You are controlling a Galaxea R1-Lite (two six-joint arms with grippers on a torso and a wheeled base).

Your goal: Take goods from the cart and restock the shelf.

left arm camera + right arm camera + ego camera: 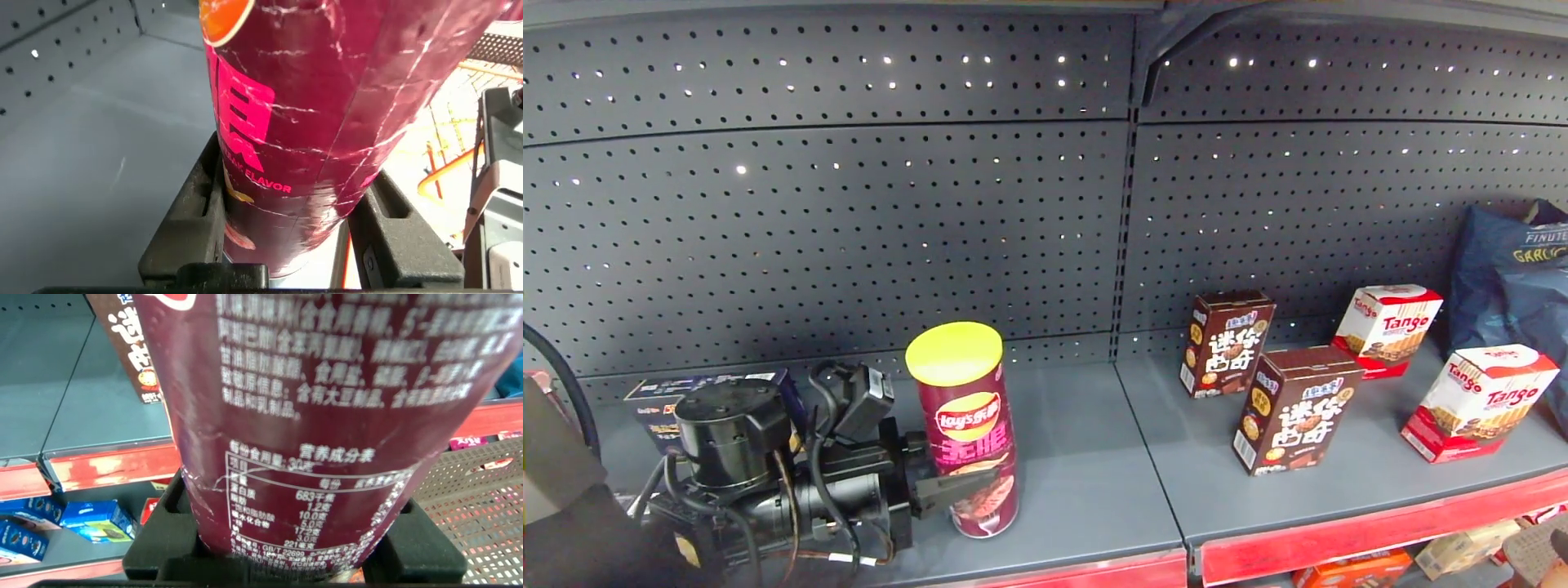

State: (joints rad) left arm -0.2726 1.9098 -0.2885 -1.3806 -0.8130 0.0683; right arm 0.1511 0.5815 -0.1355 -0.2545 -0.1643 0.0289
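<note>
The grey shelf (pixel 1078 457) carried the job: a maroon chips can (pixel 968 425) with a yellow lid was held upright near its front edge, base apparently just above the board, with the left claw (pixel 972 488) pinching it low on the body. This looked like the placing step, with the can still being lowered and not let go. Once it was down, the next move would call for spreading that claw and drawing it straight back, since a can this tall could tip if a finger dragged on it.

The right claw (pixel 286 539) was pressed around a second chips can (pixel 327 416), held in front of the shelf beside the cart's mesh basket (pixel 482 498). It seemed to be waiting its turn.

To the right, well apart from the upright can, a dark blue bag (pixel 1511 278) leaned at the far end, then two red-and-white wafer boxes (pixel 1478 402) and two brown biscuit boxes (pixel 1294 408). A flat dark box (pixel 658 400) lay behind the left arm, near its way out.
</note>
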